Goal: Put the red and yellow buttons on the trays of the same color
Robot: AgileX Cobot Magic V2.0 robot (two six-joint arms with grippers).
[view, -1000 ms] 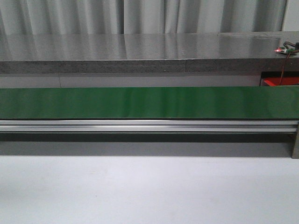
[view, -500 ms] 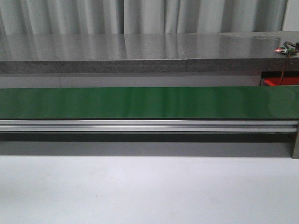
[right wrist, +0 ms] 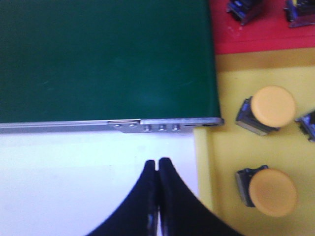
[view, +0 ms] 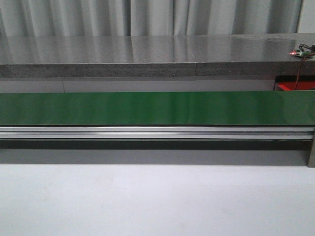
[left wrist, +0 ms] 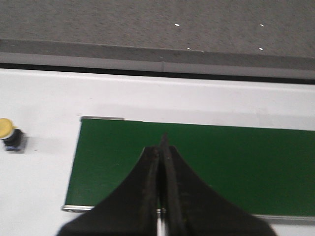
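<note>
Nothing stirs in the front view: the green conveyor belt [view: 157,108] is as bare as it was a second ago, with no button riding it and neither arm reaching into shot. That reads as a lull between pieces, not a grasp under way.

The left gripper [left wrist: 161,147] hangs over one end of the belt with its two fingers pressed together, nothing between them. Off to the side, well clear of the belt on the white table [left wrist: 39,196], stands a lone yellow button [left wrist: 7,129] on its dark base, upright and untouched. It looks like the next candidate, though it sits apart from the gripper's line.

The right gripper [right wrist: 157,167] is closed and empty as well, poised above the white surface just beside the belt's other end. Next to it lies the yellow tray [right wrist: 221,162], already carrying two yellow buttons [right wrist: 273,105] [right wrist: 272,192]; a third part peeks in at the edge. Beyond it the red tray [right wrist: 246,42] holds dark button bases, their caps cut off by the frame.

So the sorting appears well advanced, and the stray yellow one likely remains.
</note>
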